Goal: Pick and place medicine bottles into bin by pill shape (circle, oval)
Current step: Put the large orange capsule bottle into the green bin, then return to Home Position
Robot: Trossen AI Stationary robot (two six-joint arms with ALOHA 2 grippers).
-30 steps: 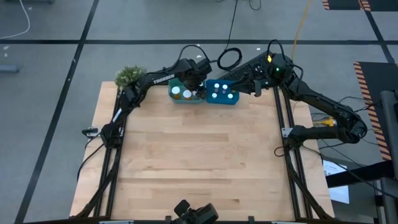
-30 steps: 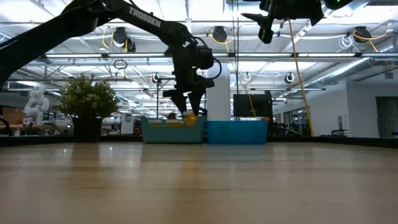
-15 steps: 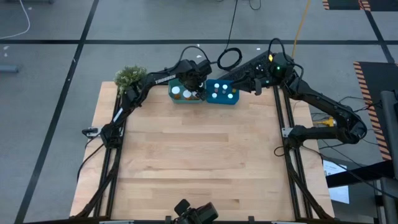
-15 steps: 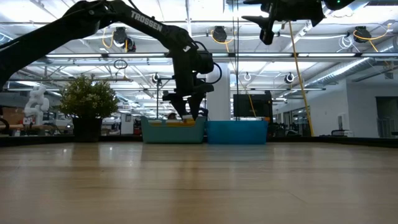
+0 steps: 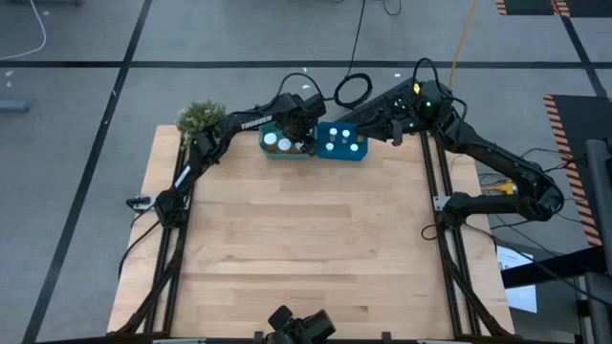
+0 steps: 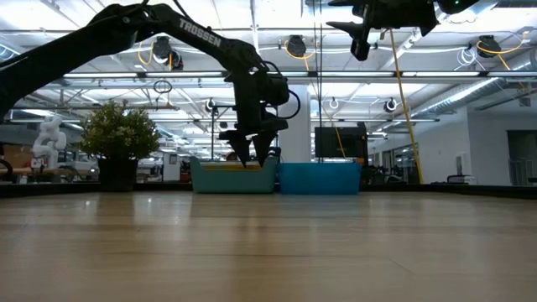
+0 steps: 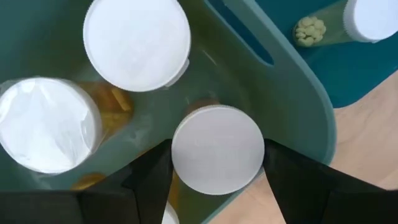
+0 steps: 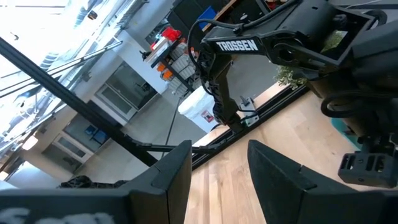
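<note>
My left gripper reaches down into the teal bin at the table's far edge, part open around a medicine bottle with a round white cap. Two more white-capped bottles stand upright in the same bin, orange pills showing beside them. The blue bin touches the teal one on its right and holds several bottles, one with round pale pills. My right gripper hangs open high above the table's far right, with nothing between its fingers. My left gripper has let go of the bottle, the white cap still between its two fingers. The fingers point down from above. The bottle stands upright inside the teal bin near its right wall; whether its base rests on the bin floor is hidden.
A small potted plant stands at the table's far left corner, left of the teal bin. The wooden tabletop stretches bare from the bins toward the near edge. Black frame rails run along both side edges.
My left gripper has gone down with the bottle into the teal bin. The bottle's orange body, which showed above the bin's rim a second ago, now sits below the rim in the low view.
</note>
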